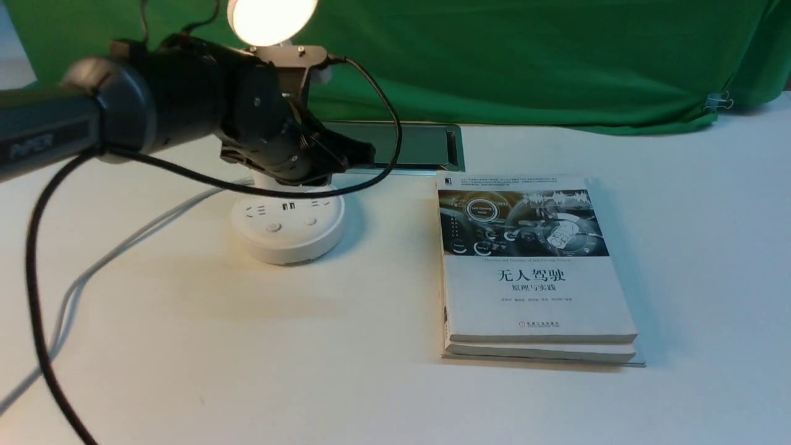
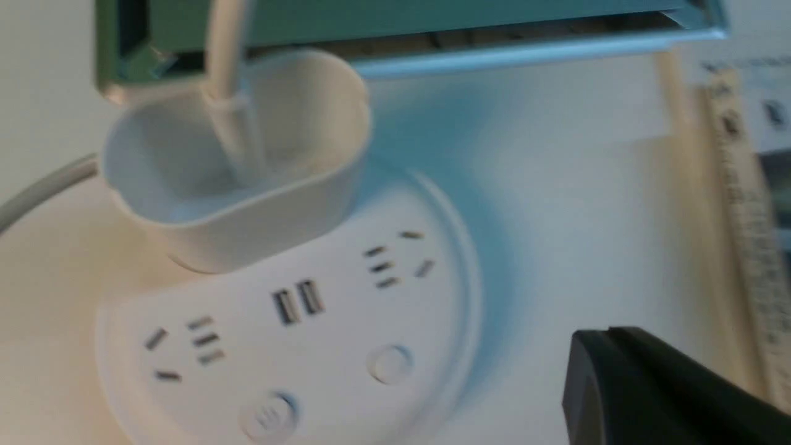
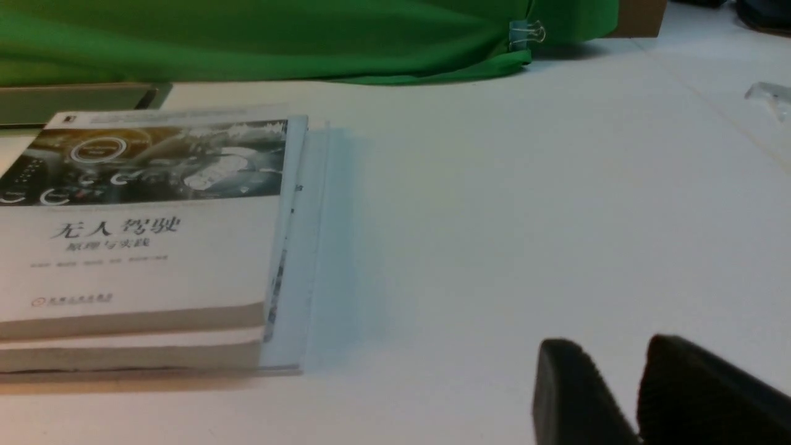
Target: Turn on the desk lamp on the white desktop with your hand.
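Note:
The desk lamp stands on the white desktop [image 1: 247,358] at the left, and its round head [image 1: 272,18] glows bright. Its round base [image 1: 287,232] shows sockets and two buttons [image 1: 274,227]. My left hand, the black left gripper [image 1: 361,154], hovers shut above the back of the base, its tip pointing right, touching nothing. In the left wrist view the base [image 2: 321,346], the cup holder [image 2: 247,185] and the neck lie to one side of the closed left gripper [image 2: 581,346]. My right gripper [image 3: 609,346] stands slightly open and empty over bare desktop.
Two stacked books [image 1: 531,272] lie right of the lamp. A dark metal-rimmed panel [image 1: 426,145] sits behind it, before the green cloth [image 1: 525,55]. A grey cord [image 1: 123,241] runs left from the base, and my arm's black cable [image 1: 37,309] loops down at the left.

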`<state>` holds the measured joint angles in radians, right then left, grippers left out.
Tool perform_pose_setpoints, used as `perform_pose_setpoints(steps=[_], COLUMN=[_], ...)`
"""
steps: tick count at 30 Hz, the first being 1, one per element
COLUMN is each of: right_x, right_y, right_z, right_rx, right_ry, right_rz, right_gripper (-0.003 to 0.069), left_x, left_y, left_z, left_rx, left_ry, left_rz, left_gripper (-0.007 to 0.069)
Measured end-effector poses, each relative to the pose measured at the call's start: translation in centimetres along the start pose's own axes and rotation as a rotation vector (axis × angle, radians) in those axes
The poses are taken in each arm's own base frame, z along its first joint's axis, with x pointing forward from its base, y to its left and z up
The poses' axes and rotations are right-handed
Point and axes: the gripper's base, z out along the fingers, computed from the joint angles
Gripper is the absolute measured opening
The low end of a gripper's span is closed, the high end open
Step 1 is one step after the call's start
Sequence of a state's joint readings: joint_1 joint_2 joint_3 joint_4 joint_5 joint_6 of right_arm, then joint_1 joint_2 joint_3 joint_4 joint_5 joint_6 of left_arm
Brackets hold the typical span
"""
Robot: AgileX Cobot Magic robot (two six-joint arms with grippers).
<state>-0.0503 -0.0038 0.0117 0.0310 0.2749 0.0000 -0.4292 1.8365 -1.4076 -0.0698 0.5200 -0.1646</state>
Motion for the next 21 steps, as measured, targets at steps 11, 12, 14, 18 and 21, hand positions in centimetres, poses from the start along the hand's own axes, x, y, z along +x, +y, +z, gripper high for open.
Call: perform_pose_setpoints(steps=[11,12,14,18,21], right_x=[0.0,0.0,0.0,0.0,0.0], right_y=[0.0,0.0,0.0,0.0,0.0], right_z=[0.0,0.0,0.0,0.0,0.0], right_rx=[0.0,0.0,0.0,0.0,0.0], right_ry=[0.0,0.0,-0.001,-0.001,-0.001], right_rz=[0.0,0.0,0.0,0.0,0.0], right_gripper=[0.0239,0.0239,0.0239,0.0239,0.0239], left_x=[6.0,6.1,7.3,8.6,9.6], left_y=[-1.9,-1.8,-1.5,-1.3,-0.9], left_z=[-11.3,-11.3,-13.6,-17.6,-21.7], left_rx=[0.207,0.206,0.217,0.238,0.239], left_ry=[-0.16,-0.156,-0.18,-0.26,-0.414], left_rz=[0.031,0.032,0.051,0.123,0.2], left_gripper=[0.0001,0.0001,0.0001,0.0001,0.0001])
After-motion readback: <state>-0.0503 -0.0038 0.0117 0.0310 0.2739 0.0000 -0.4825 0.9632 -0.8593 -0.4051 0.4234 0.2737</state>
